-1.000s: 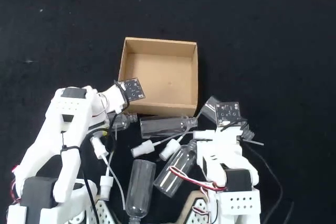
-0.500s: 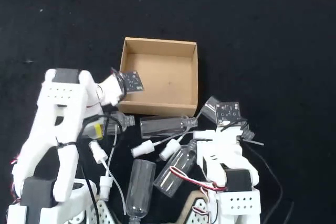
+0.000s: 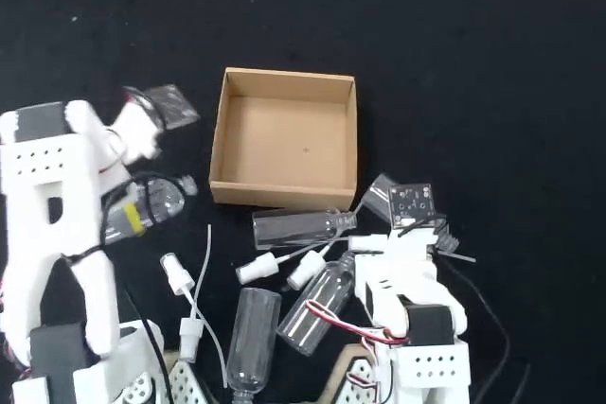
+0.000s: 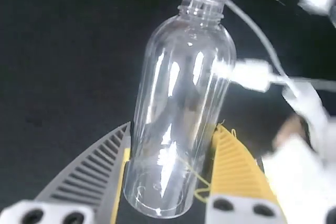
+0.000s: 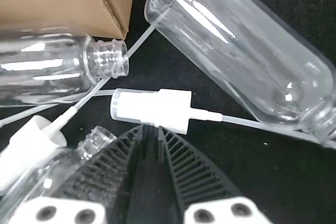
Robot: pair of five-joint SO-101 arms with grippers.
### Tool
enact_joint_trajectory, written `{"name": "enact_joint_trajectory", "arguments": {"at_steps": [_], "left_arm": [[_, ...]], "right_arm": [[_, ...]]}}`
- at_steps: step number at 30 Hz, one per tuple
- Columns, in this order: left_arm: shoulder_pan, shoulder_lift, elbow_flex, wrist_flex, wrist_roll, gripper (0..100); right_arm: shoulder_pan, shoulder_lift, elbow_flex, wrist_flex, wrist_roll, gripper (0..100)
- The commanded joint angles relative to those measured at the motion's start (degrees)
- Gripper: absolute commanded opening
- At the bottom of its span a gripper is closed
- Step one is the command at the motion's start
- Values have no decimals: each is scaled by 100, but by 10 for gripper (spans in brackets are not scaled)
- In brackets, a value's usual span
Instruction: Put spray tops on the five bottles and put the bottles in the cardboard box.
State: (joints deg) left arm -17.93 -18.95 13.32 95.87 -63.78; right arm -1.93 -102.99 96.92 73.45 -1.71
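My left gripper (image 4: 173,129) is shut on the lower half of a clear open-necked bottle (image 4: 178,103). From above, that bottle (image 3: 142,205) hangs at the left arm, left of the cardboard box (image 3: 220,144). My right gripper (image 5: 150,132) is shut, its tips against a white spray top (image 5: 152,109) lying on the cloth. Around it lie clear bottles (image 5: 241,51) (image 5: 47,72) (image 5: 52,177). The high view shows the right gripper (image 3: 379,245) below the box's front right corner, and loose bottles (image 3: 303,227) (image 3: 317,305) (image 3: 251,338).
Loose spray tops with long tubes lie between the arms (image 3: 175,272) (image 3: 189,333) (image 3: 260,267) (image 3: 303,272). The box is open-topped with nothing inside. Black cloth (image 3: 492,92) covers the table, with free room to the right and behind the box.
The left arm has lifted and swung left, away from the box's front corner, carrying the bottle with it. The right arm has kept still.
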Motion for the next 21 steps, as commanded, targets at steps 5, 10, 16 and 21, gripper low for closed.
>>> {"name": "enact_joint_trajectory", "arguments": {"at_steps": [5, 10, 16, 21], "left_arm": [[-620, -9, 787, -2163, 2910, 113], [-585, -9, 1771, -3560, 3798, 113], [-567, -9, 2281, -4598, 5345, 113], [-567, -9, 2589, -5029, 5864, 113]], "right_arm": [[0, -558, -646, -1670, 2101, 12], [0, -541, -1569, -1776, 2268, 13], [-35, 356, -2633, -1776, 1952, 13], [-44, 2457, -3899, -1837, 1319, 13]]}}
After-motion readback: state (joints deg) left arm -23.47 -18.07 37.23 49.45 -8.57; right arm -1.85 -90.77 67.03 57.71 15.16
